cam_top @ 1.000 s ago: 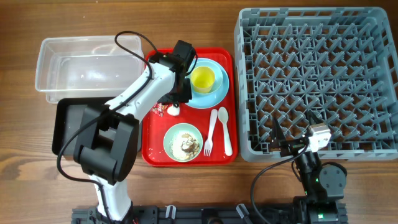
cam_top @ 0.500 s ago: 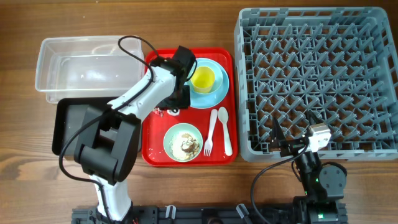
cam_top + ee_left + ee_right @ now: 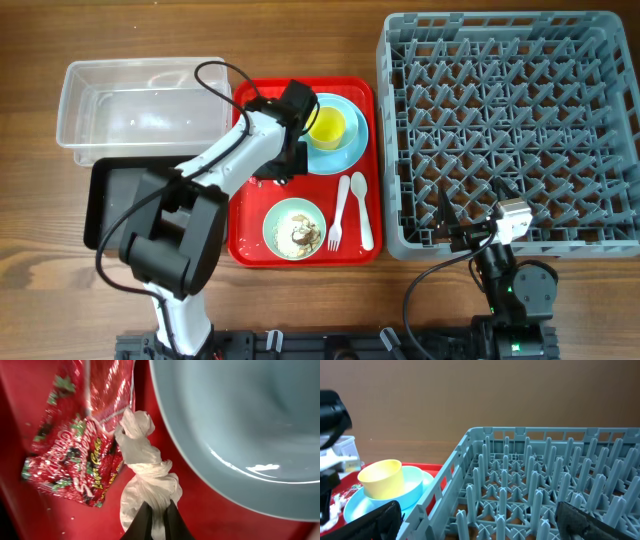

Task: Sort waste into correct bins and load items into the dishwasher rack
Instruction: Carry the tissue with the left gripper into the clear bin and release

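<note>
My left gripper [image 3: 157, 519] is down on the red serving tray [image 3: 30, 390], its jaws shut on the small white crumpled scrap [image 3: 145, 470]. The red crinkled snack wrapper [image 3: 80, 440] lies against the scrap's left side. The light blue plate [image 3: 240, 420] is just to the right. In the overhead view the left gripper [image 3: 283, 168] covers both pieces of waste. The yellow cup [image 3: 326, 127] stands on the blue plate [image 3: 348, 145]. The pale green bowl [image 3: 295, 228] holds the rice leftovers. My right gripper [image 3: 480, 522] is open and empty at the near edge of the grey dishwasher rack [image 3: 510, 130].
The white fork [image 3: 338, 212] and spoon [image 3: 362, 212] lie on the red tray [image 3: 250, 245] right of the bowl. The clear tub [image 3: 140, 100] sits at back left, the black tray [image 3: 115, 200] in front of it. The left arm's cable loops over the tub's right end.
My left gripper has shifted slightly down the tray onto the wrapper and scrap, which showed beside it before and are now covered in the overhead view. The right arm has not moved.
</note>
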Motion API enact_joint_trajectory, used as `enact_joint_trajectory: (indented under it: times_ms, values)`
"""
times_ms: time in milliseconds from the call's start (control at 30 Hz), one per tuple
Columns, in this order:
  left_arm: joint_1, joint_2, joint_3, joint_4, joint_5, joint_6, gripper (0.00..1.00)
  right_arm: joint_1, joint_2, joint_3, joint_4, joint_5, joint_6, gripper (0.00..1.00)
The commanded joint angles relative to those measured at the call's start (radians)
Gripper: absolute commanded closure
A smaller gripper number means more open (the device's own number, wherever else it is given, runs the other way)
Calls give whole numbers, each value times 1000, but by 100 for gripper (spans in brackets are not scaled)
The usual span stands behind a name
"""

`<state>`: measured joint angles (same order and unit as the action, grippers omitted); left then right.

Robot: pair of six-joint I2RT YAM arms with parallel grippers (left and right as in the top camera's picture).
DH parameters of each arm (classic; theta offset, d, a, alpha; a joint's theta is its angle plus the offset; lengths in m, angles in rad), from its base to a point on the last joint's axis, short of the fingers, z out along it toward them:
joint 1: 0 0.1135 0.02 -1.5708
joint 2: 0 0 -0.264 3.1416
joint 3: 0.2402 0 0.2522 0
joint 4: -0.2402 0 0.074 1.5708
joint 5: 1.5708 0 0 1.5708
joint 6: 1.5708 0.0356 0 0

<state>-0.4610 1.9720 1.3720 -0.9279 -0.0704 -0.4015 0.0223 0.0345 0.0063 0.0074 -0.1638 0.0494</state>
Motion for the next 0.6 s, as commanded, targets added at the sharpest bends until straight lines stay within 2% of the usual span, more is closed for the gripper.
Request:
enact_joint_trajectory:
  times_ms: [0,167,267,400,433,467,500,567]
  values:
    - [32,-145,87,4,-30,2,96,-3,-5,-1,6,-10,13,0]
    - [179,-248,94,117,-238,1,96,-3,-5,-1,6,-10,13,0]
    - [318,-222,94,211,-248,-12,94,-3,-5,-1,5,-10,13,0]
    - [426,-166,93,245,-241,-52,87,-3,-5,-1,6,-10,13,0]
    - [442,-153,93,250,-241,-52,82,-3,-5,-1,6,-10,13,0]
    - [454,-142,93,257,-241,-52,55,-3,-5,-1,6,-10,13,0]
    - [468,-138,93,259,-241,-51,0,-3,-5,-1,6,-10,13,0]
    - [474,-166,95,256,-203,-15,0,-3,-5,-1,6,-10,13,0]
